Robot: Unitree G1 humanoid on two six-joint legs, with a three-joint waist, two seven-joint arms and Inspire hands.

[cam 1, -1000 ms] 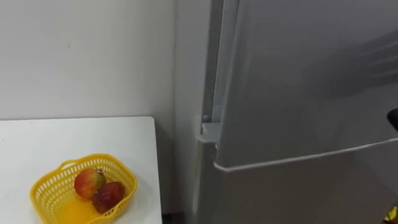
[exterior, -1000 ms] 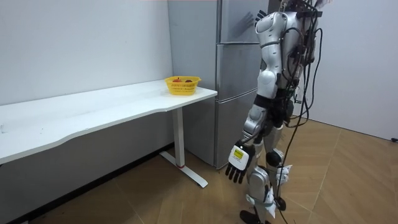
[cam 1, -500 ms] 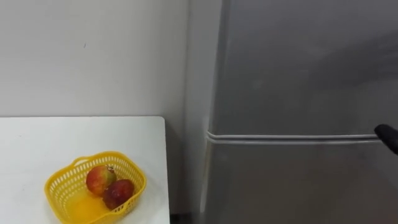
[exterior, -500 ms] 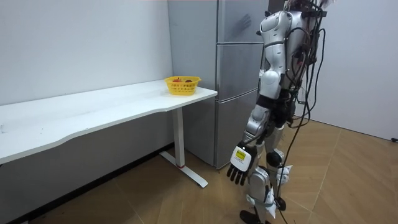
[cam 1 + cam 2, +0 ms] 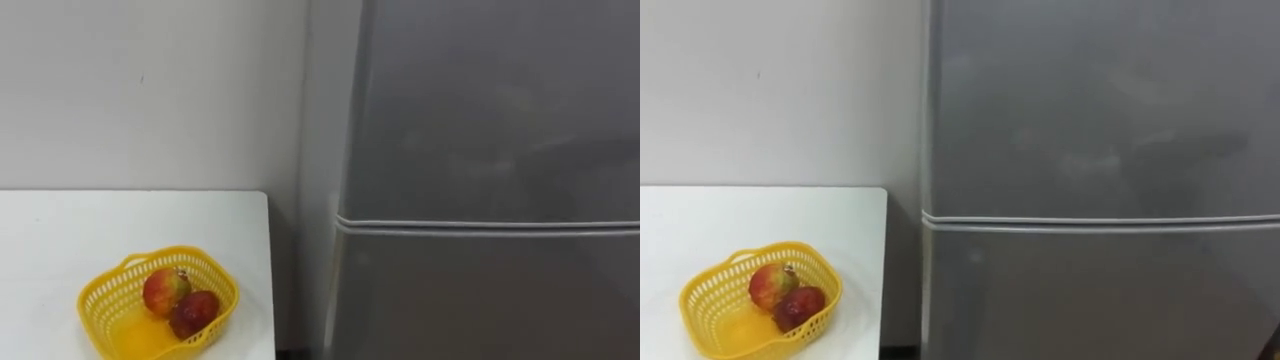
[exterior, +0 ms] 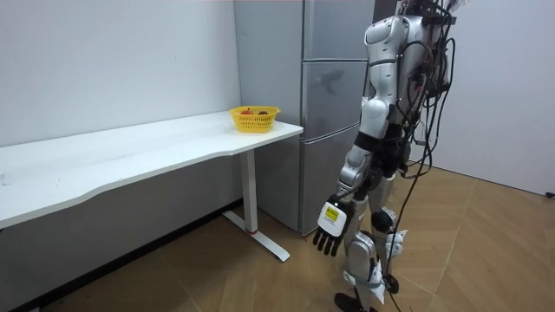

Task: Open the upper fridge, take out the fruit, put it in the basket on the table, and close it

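The grey fridge stands before me with its upper door [image 5: 500, 110] shut flush above the lower door [image 5: 480, 295]; a pale seam runs between them. In the room view I stand close in front of the fridge [image 6: 334, 52], facing it. My left hand [image 6: 330, 227] hangs low beside my leg, fingers straight and relaxed, holding nothing.
A white table [image 5: 60, 230] adjoins the fridge on my left. Near its right end sits a yellow basket [image 5: 110, 300] with a red-yellow fruit [image 5: 166, 290] and a dark red fruit [image 5: 196, 312]. Wooden floor [image 6: 486, 251] lies open behind me.
The upper door, ajar one second ago, has swung shut. My right hand, seen on the door and at the eye view's right edge, has dropped out of sight.
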